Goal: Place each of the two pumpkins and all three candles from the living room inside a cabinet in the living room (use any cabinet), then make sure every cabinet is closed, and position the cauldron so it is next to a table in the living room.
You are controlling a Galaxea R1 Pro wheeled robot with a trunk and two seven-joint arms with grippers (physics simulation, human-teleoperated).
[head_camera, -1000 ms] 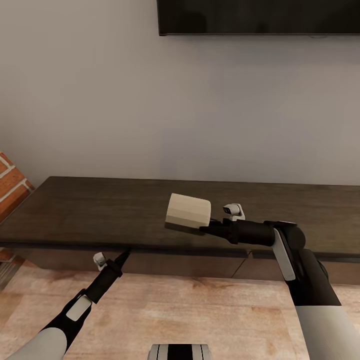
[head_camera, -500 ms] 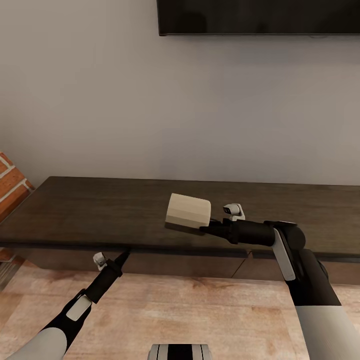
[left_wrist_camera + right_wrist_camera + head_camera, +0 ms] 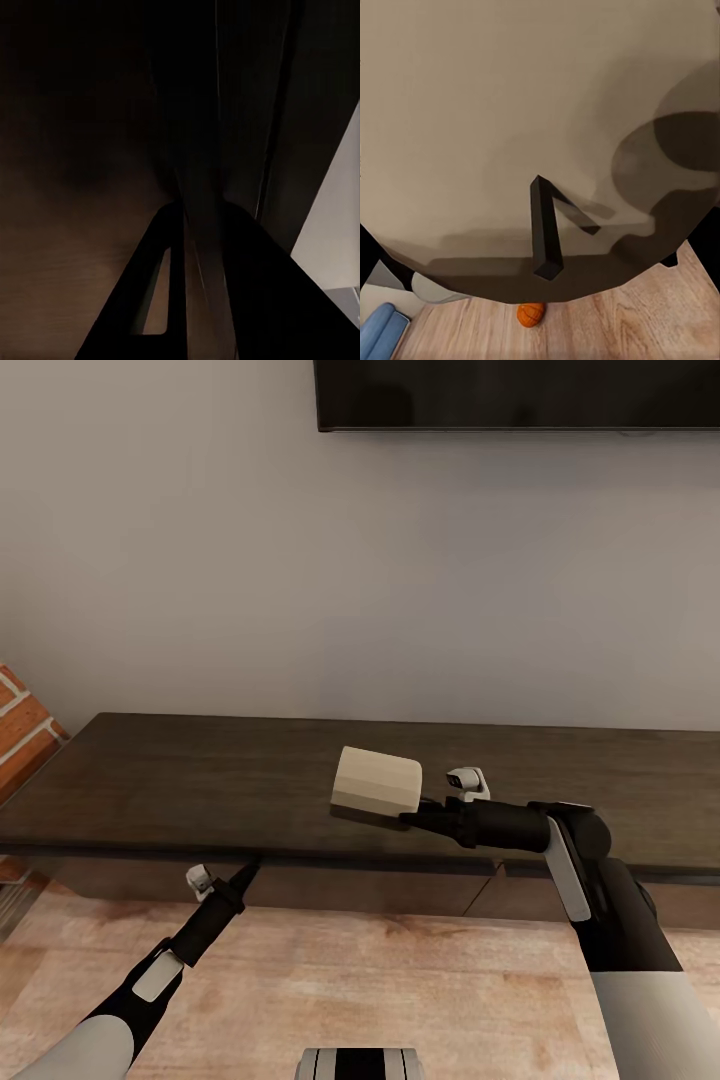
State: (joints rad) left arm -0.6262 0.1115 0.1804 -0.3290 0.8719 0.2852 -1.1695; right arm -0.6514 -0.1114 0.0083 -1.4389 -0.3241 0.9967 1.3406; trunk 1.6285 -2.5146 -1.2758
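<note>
My right gripper (image 3: 410,818) is shut on a tan-beige candle (image 3: 376,788), holding it tilted just above the top of the long dark-brown cabinet (image 3: 180,780). The right wrist view looks onto the candle's pale end (image 3: 510,112) with its black wick (image 3: 546,229). Below it, far down on the wood floor, lies an orange basketball (image 3: 530,314). My left gripper (image 3: 247,870) is at the cabinet's front edge, just under the top. In the left wrist view its dark fingers (image 3: 150,277) close to a point on a thin edge of the drawer front (image 3: 196,247).
A black TV (image 3: 520,395) hangs on the grey wall above the cabinet. A brick wall (image 3: 20,725) stands at the cabinet's left end. Wood floor (image 3: 380,980) lies between me and the cabinet. A blue object (image 3: 382,330) lies on the floor near the basketball.
</note>
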